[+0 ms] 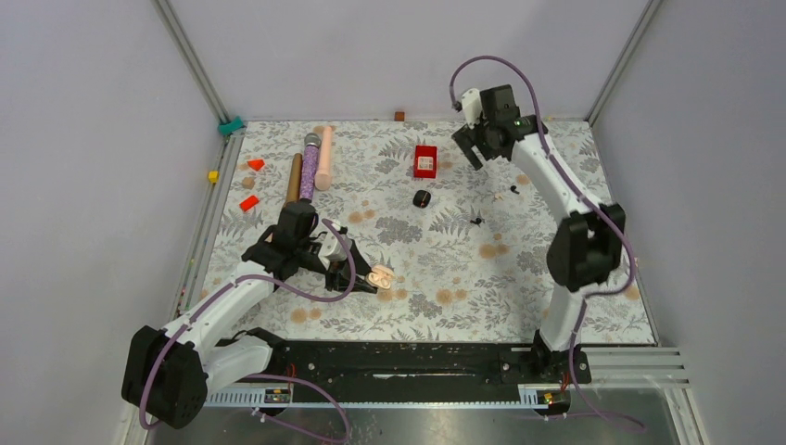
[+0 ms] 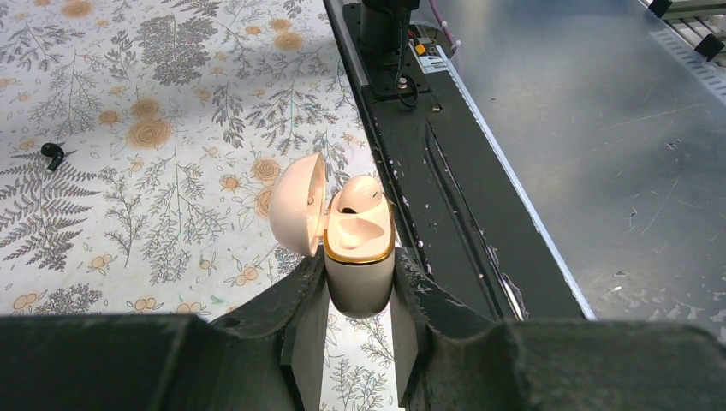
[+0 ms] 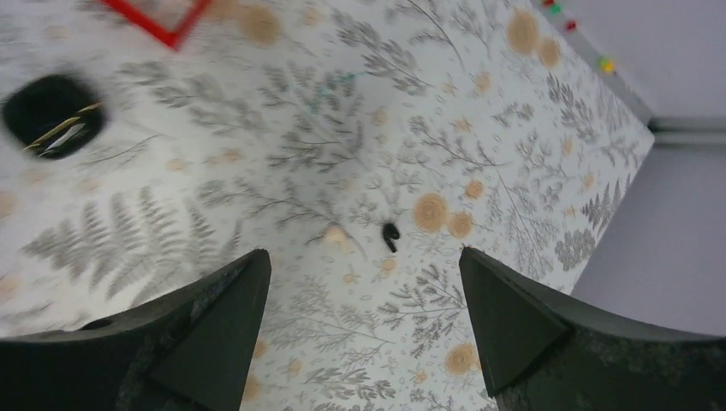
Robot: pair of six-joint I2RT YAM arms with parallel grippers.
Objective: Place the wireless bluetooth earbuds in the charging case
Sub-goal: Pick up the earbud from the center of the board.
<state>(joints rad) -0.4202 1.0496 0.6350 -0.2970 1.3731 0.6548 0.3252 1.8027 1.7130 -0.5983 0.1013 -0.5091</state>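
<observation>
At front left of the table (image 1: 556,306), logged the left claw (image 2: 360,282) clamped on the lower body of a beige case (image 2: 360,244), held upright with its lid (image 2: 298,204) swung open toward the middle of the table; the case hung well above the table, one pocket filled and the other empty. Found the right claw (image 1: 477,141) raised over the far right corner, jaws spread wide and holding nothing. Spotted the black earbuds (image 1: 475,221) loose on the table right of centre, a whitish earbud between them, all well apart from the beige case. Marked a black case (image 1: 422,198) lying near the black earbuds, with a red box (image 1: 425,160) behind it. Judged the remaining bud not picked up yet, so a reach down and a pinch needed first. Flagged risks: tiny rounded buds likely to squirt out or roll under wide jaws if pinched off centre; a bud grabbed in the wrong pose unlikely to seat in its pocket; a black bud easily carried to the beige case by mistake; a hard push into the pocket liable to twist the case in the left claw's grip or knock the lid shut.
</observation>
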